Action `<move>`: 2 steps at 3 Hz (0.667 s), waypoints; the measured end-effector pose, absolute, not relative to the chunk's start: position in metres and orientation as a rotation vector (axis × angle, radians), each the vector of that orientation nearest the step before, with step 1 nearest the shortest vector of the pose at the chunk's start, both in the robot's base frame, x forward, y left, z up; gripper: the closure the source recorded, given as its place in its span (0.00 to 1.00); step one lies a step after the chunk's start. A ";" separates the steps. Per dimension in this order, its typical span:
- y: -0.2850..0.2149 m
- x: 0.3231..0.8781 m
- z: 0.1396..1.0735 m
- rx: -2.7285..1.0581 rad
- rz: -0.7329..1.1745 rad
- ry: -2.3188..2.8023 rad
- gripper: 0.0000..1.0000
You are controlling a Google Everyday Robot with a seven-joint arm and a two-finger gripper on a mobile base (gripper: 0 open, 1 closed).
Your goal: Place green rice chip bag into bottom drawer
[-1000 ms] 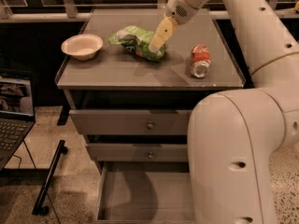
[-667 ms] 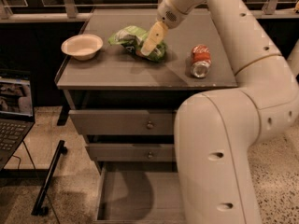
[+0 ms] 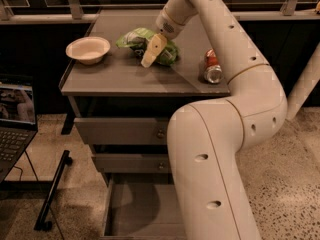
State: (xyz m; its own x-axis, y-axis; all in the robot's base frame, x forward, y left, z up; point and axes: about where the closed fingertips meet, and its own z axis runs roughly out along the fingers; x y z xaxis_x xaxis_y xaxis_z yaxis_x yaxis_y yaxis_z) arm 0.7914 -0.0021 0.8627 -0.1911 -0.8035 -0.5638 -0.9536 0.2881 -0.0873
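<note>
The green rice chip bag (image 3: pixel 141 39) lies crumpled on top of the grey cabinet, between the white bowl and the red soda can. My gripper (image 3: pixel 151 51) hangs over the middle of the bag, its cream fingers pointing down and left against the foil. The bottom drawer (image 3: pixel 134 207) is pulled open at the foot of the cabinet, its flat grey floor bare; my arm hides its right part.
A white bowl (image 3: pixel 88 49) stands at the left of the cabinet top (image 3: pixel 115 74). A red soda can (image 3: pixel 212 67) lies on its side at the right. Two shut drawers with round knobs (image 3: pixel 160 133) sit above the open one. A laptop (image 3: pixel 14 119) stands at the left.
My gripper has moved left and down onto the middle of the bag. The bag, bowl and can have stayed in place.
</note>
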 end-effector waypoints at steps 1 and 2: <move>-0.001 0.793 0.861 -1.567 0.386 2.051 0.17; -0.001 0.793 0.861 -1.567 0.386 2.051 0.41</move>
